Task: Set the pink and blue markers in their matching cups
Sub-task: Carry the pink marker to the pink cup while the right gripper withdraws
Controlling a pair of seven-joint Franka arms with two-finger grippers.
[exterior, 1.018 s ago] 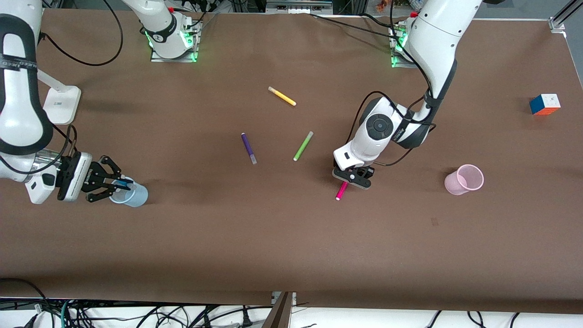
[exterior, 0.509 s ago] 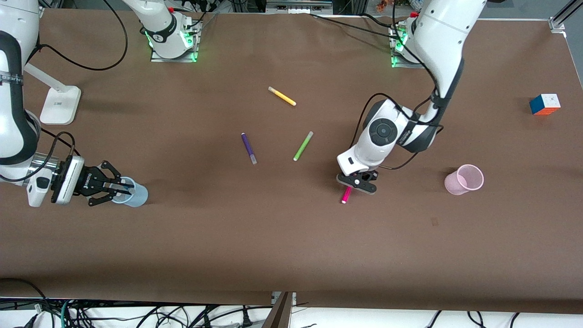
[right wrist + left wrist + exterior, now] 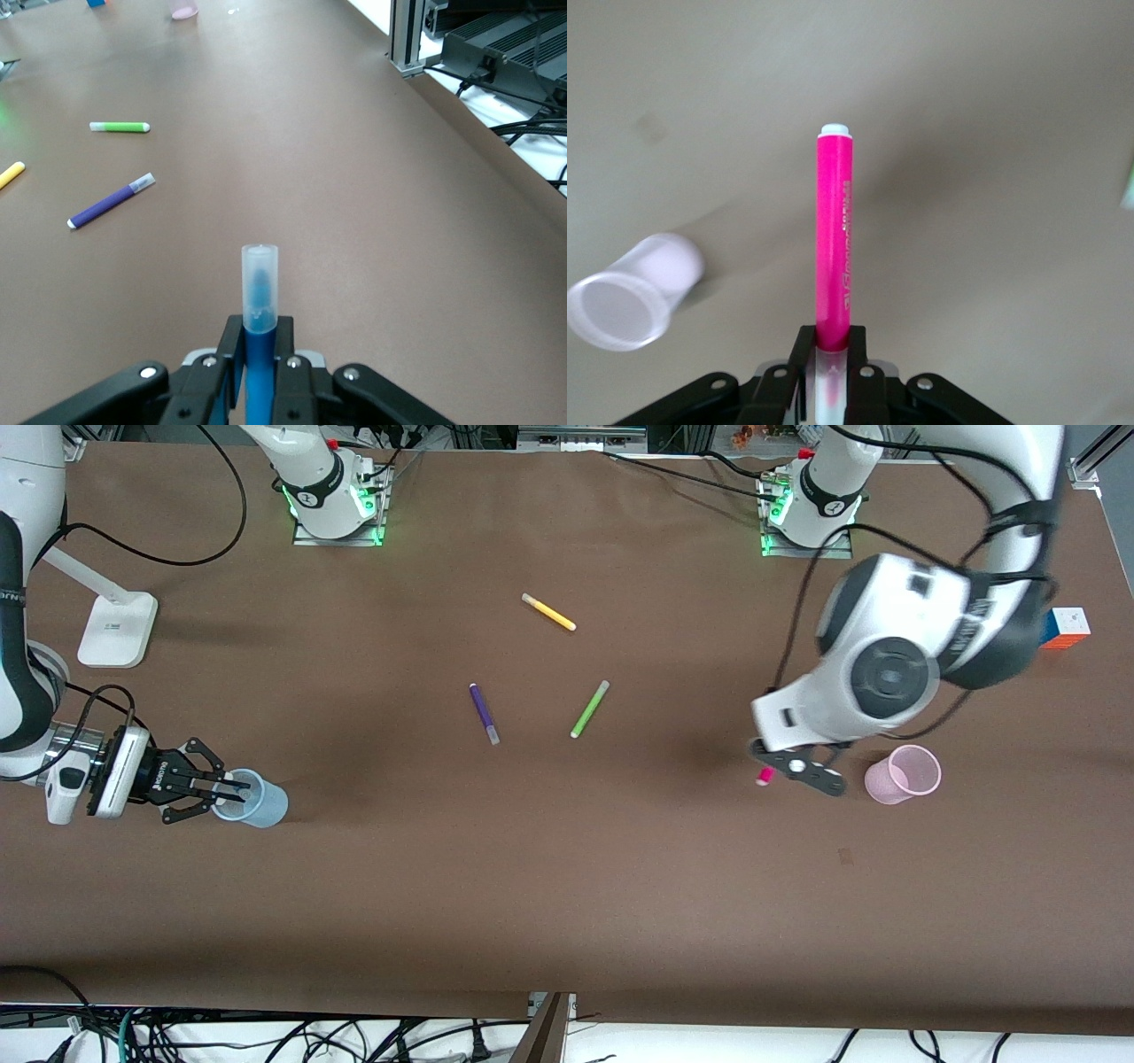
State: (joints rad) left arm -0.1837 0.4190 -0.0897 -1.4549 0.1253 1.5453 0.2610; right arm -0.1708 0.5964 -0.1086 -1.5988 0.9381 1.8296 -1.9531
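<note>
My left gripper (image 3: 797,766) is shut on the pink marker (image 3: 834,239) and holds it in the air beside the pale pink cup (image 3: 904,774). The marker's pink end (image 3: 762,778) pokes out past the fingers. In the left wrist view the pink cup (image 3: 629,297) lies off to one side of the marker. My right gripper (image 3: 232,786) is shut on the blue marker (image 3: 260,292), its capped end sticking out past the fingertips. This gripper hangs at the rim of the pale blue cup (image 3: 259,804), which the right wrist view does not show.
A purple marker (image 3: 484,711), a lime-green marker (image 3: 589,708) and a yellow marker (image 3: 548,612) lie mid-table. A colour cube (image 3: 1067,624) sits toward the left arm's end, partly hidden by that arm. A white stand base (image 3: 115,631) is toward the right arm's end.
The left gripper shut on the pink marker, lifted it off the table and carried it toward the pink cup. The right gripper shifted slightly at the blue cup.
</note>
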